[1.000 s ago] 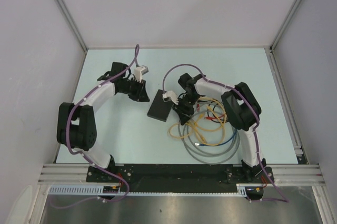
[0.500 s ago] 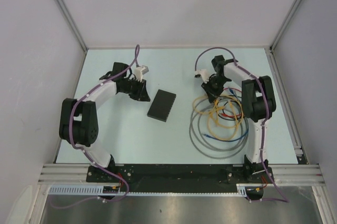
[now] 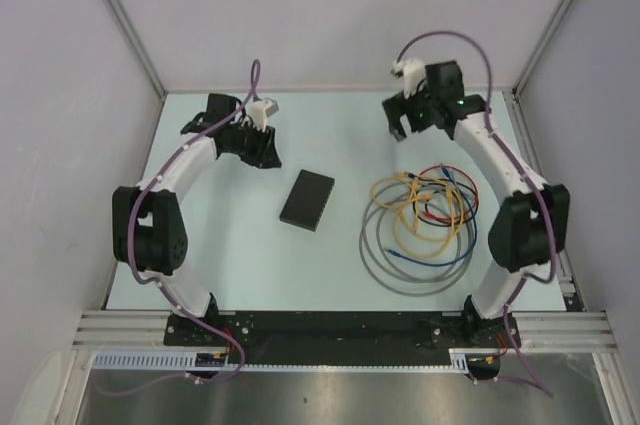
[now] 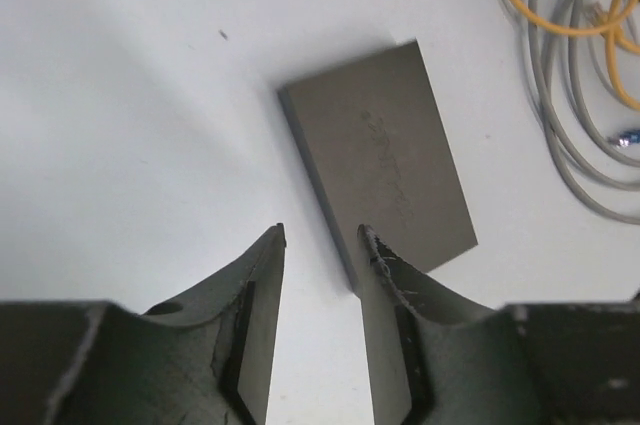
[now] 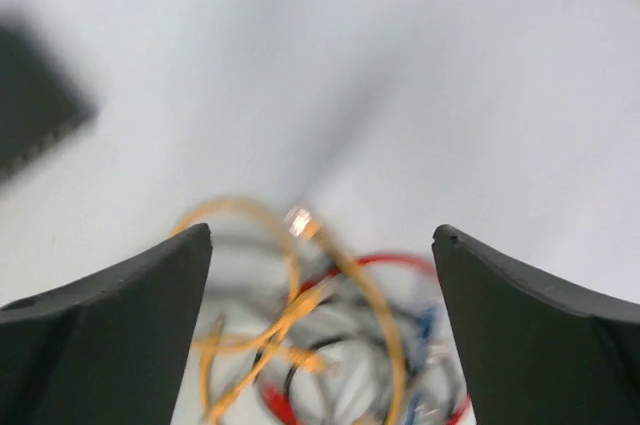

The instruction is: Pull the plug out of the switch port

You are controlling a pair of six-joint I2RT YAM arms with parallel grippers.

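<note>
Switch (image 3: 307, 200) flat | left gripper (image 4: 322, 235) narrow, angled toward it | right gripper (image 5: 320, 235) wide, facing cables (image 3: 420, 225)

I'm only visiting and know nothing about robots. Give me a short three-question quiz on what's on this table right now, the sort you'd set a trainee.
1. True or false: a cable is plugged into the switch.
2. Which colour is missing from the cable pile? A yellow, B green, C grey.
3. Fill in the blank: the right tool has its fingers spread wide ____ with nothing between them.

Key: 1 false, the switch lies on its own, apart from the cables. 2 B. 3 open.
</note>
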